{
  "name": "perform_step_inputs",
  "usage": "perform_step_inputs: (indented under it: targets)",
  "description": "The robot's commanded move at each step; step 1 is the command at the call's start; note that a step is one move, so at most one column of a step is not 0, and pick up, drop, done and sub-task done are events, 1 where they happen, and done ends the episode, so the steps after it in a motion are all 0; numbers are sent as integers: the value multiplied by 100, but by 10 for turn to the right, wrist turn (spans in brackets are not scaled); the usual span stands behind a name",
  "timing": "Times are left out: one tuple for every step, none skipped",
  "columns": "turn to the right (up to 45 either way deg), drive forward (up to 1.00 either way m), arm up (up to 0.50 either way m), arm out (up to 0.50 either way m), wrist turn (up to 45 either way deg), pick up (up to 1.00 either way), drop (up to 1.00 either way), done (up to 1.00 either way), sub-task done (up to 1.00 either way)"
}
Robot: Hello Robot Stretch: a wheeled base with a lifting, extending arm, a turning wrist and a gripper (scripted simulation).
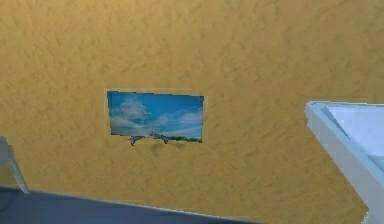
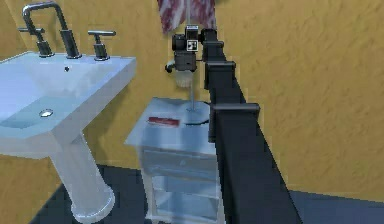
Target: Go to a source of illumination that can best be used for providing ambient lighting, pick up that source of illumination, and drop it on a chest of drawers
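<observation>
A lamp stands on a small white drawer unit (image 2: 160,140) in the arm side view. A red and white patterned cloth hangs on the wall behind it at the top edge. It has a thin pale stem (image 2: 191,95) and a round base. My arm (image 2: 235,130) rises from the bottom edge, and the gripper (image 2: 180,60) sits at the stem just under the cloth. I cannot tell whether it holds anything.
A white pedestal sink (image 2: 70,85) with a dark tap (image 2: 55,30) stands left of the drawer unit; its rim (image 1: 350,140) shows at the forward view's right. A small red thing (image 2: 163,121) lies on the unit. Ahead, a sky picture (image 1: 155,117) hangs on an orange wall.
</observation>
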Motion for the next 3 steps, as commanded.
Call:
perform_step_inputs:
  targets:
    - [0,0,-30,0,0,0,0,0,0]
    - [0,0,0,0,0,0,100,0,0]
    - [0,0,0,-10,0,0,0,0,0]
